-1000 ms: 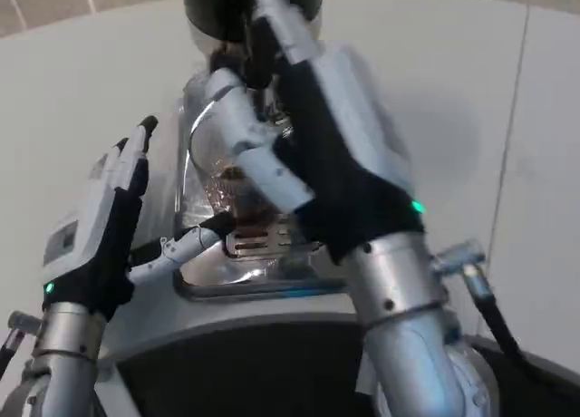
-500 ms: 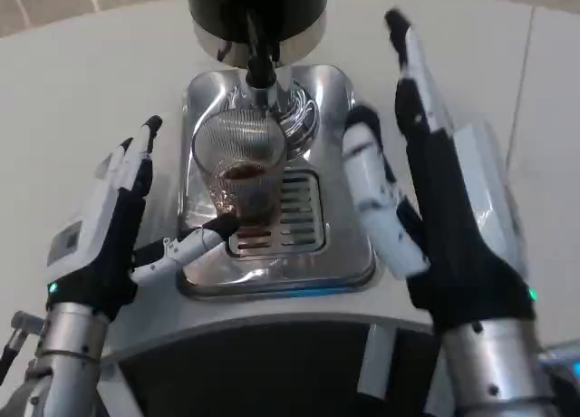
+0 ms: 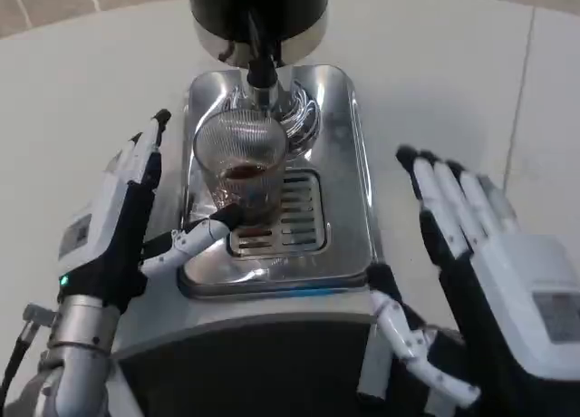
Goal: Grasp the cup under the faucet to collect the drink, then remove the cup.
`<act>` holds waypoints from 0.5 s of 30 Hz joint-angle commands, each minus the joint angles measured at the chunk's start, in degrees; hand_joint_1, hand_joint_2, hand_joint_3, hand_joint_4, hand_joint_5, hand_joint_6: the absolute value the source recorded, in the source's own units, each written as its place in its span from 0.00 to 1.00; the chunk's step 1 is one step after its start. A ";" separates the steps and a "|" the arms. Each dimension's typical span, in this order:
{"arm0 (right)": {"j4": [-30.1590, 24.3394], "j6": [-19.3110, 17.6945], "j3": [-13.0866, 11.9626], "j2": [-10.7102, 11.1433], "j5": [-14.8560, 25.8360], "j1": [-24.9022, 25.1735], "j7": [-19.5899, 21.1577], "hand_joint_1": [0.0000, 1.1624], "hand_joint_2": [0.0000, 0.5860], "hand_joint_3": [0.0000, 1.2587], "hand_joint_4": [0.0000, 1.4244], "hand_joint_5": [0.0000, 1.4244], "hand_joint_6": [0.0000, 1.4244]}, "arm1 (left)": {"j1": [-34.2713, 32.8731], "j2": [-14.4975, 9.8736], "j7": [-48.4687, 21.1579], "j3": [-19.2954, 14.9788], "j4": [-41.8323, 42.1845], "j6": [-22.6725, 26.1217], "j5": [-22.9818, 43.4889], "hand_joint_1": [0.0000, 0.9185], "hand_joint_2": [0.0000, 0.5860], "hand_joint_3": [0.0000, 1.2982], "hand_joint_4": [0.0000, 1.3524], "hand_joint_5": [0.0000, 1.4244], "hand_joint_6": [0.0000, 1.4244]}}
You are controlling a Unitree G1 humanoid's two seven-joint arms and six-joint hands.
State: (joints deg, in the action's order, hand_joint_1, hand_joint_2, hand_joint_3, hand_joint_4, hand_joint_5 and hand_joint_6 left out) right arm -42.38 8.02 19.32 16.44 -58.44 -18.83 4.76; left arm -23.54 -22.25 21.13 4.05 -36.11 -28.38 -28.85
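**Cup under faucet, both robot hands empty**

I see the left robot hand [image 3: 113, 222] spread apart beside the machine, holding nothing; its thumb tip reaches to the base of the cup [image 3: 242, 172]; I cannot tell if it touches. The right robot hand [image 3: 476, 272] is flat, fingers apart, empty, to the right of the machine. The ribbed glass cup stands on the steel drip tray [image 3: 340, 208] directly below the faucet [image 3: 261, 77], with dark drink in its bottom. Machine sits on the white worktop [image 3: 435, 82].

Cup [image 3: 240, 168] on tray [image 3: 340, 208] under faucet [image 3: 261, 77]; left hand [image 3: 118, 227] beside it, right hand [image 3: 489, 281] off to right
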 commanded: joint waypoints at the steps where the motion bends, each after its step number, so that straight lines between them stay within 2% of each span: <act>1: 4.86 -3.12 -1.57 0.27 0.44 -2.54 2.39 0.21 0.90 0.00 0.00 0.00 0.00 | -2.02 0.93 1.54 0.72 -2.80 -1.12 0.43 0.11 0.06 0.00 0.00 0.02 0.02; 13: 9.03 -6.61 -3.36 -0.27 2.00 -3.77 2.32 0.21 0.90 0.00 0.00 0.00 0.00 | -5.45 3.19 4.70 1.97 -8.26 -3.27 0.89 0.12 0.05 0.00 0.00 0.05 0.05; 15: 9.01 -6.75 -3.40 -0.42 2.20 -3.91 2.17 0.21 0.90 0.00 0.00 0.00 0.00 | -5.98 3.48 5.16 2.34 -9.09 -3.14 0.84 0.14 0.05 0.00 0.00 0.06 0.05</act>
State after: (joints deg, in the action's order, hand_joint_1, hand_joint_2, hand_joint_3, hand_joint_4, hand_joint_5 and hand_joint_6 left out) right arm -33.74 2.62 16.17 16.35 -56.76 -22.09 6.26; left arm -28.53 -19.31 25.11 5.68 -43.89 -31.00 -27.68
